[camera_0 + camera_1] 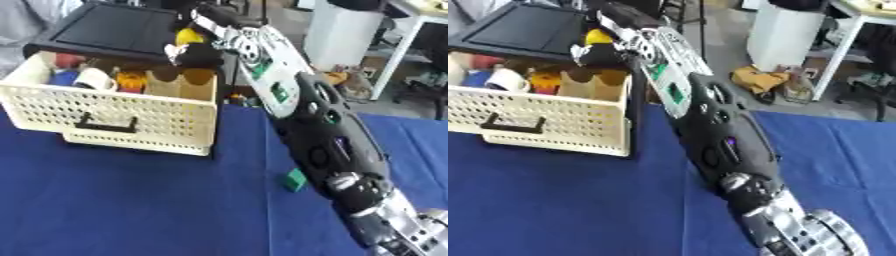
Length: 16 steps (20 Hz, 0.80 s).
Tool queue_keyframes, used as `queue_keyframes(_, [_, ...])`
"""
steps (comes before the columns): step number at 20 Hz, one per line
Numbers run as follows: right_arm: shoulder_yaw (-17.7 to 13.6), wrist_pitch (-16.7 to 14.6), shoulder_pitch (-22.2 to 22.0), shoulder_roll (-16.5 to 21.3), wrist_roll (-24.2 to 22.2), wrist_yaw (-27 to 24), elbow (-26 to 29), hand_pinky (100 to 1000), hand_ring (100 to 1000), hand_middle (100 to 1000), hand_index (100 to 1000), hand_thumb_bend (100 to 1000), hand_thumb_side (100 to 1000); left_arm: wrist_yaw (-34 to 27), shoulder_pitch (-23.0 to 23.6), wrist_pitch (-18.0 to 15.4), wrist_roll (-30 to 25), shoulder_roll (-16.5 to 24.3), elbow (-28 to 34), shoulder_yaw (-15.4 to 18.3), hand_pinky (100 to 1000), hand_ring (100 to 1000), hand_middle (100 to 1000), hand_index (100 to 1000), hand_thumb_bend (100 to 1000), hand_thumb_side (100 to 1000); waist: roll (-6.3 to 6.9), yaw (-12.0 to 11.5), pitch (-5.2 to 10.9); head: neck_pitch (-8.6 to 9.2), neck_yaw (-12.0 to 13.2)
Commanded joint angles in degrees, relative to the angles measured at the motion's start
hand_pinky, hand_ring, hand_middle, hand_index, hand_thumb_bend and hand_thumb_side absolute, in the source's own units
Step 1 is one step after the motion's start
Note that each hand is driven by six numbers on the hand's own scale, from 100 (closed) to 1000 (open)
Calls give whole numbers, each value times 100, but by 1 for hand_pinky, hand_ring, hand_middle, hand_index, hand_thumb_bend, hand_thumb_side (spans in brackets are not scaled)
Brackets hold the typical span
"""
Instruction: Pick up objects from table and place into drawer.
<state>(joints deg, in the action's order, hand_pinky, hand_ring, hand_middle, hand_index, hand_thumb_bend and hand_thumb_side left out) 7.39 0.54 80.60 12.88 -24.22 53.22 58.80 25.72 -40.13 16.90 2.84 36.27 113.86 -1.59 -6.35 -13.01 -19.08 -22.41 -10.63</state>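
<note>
My right arm reaches from the lower right up across the blue table to the cream perforated drawer [52, 102]. My right hand [199, 54] hangs above the drawer's back right corner, its fingers curled round a small yellow object [188, 36]. Inside the drawer lie a white cup-like thing [94, 79], an orange thing [131, 81], something blue [63, 77], something red [66, 60] and brown shapes [182, 76]. A small green block [294, 180] rests on the cloth beside my forearm. My left hand shows in neither view.
A black flat tray [114, 27] stands just behind the drawer. The drawer front carries a black handle [105, 123]. Past the table's far edge are a white bin [346, 30] and a white table leg [394, 55].
</note>
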Motion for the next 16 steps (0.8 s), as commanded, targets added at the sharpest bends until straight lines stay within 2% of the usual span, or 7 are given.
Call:
queue_keyframes(1, [-8, -74, 36, 100, -13, 80, 9, 697, 811, 766, 829, 100, 687, -28, -89, -19, -7, 77, 73, 48, 587, 638, 695, 874, 458, 878, 48, -25, 92, 79, 14])
queue_keyframes(12, [-27, -126, 11, 133, -26, 120, 9, 720, 839, 780, 842, 123, 713, -42, -68, -16, 15, 67, 73, 66, 587, 639, 694, 874, 456, 877, 59, -42, 96, 58, 22])
queue_keyframes(16, [4, -170, -6, 150, -81, 77, 6, 678, 804, 755, 833, 117, 701, -39, -37, -6, 11, 73, 73, 75, 587, 638, 694, 871, 455, 877, 62, -16, 124, 23, 54])
